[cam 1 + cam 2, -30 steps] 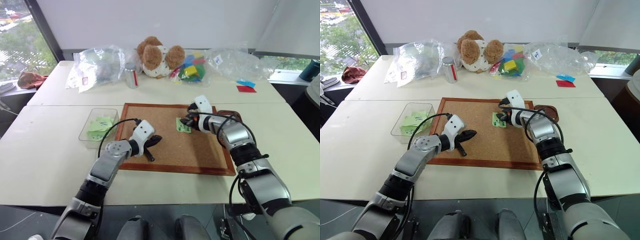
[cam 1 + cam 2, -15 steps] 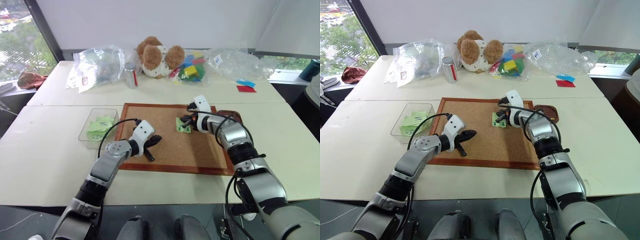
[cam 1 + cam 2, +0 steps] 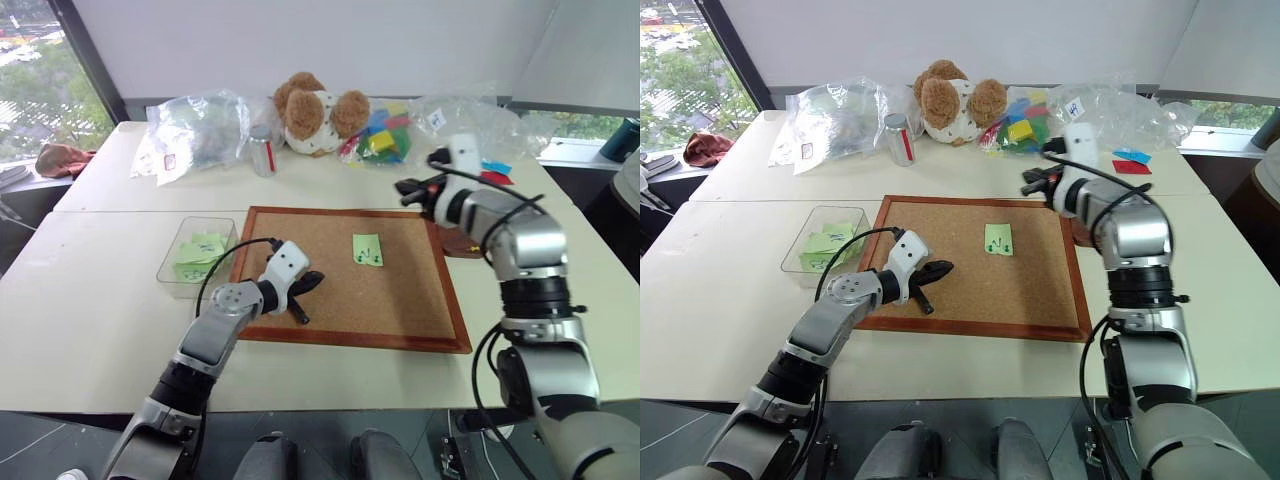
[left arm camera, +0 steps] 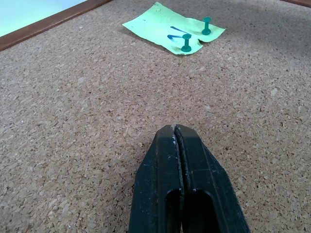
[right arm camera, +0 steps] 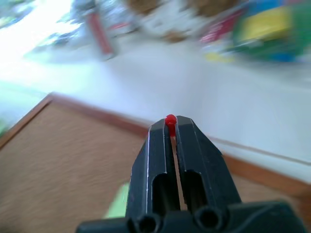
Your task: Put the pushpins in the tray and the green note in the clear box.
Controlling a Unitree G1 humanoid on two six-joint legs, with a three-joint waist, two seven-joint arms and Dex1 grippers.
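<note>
The right gripper point(image 5: 171, 127) is pinching a red pin point(image 5: 170, 119) at the very tips of its closed fingers, above the far right corner of the cork board point(image 3: 400, 310). The tray point(image 3: 462, 240) is lying just beside the board's right edge, partly hidden under this arm. The left gripper point(image 4: 175, 133) is closed on nothing and is resting low over the cork.

The note point(image 4: 170, 30) is lying flat on the board and two green pins point(image 4: 186, 43) are standing upright in it, close together near one edge. The box point(image 3: 190, 250) is sitting beside the board's left edge and is already holding some green notes.

A pin is probably very light, hard and smooth, so it can easily slip or turn between the fingers; I think it is best to grip it at the narrow waist under the head and pull straight up. The note is thin, soft paper and may tear at the holes. I would take it by a free corner only after both pins are out.
</note>
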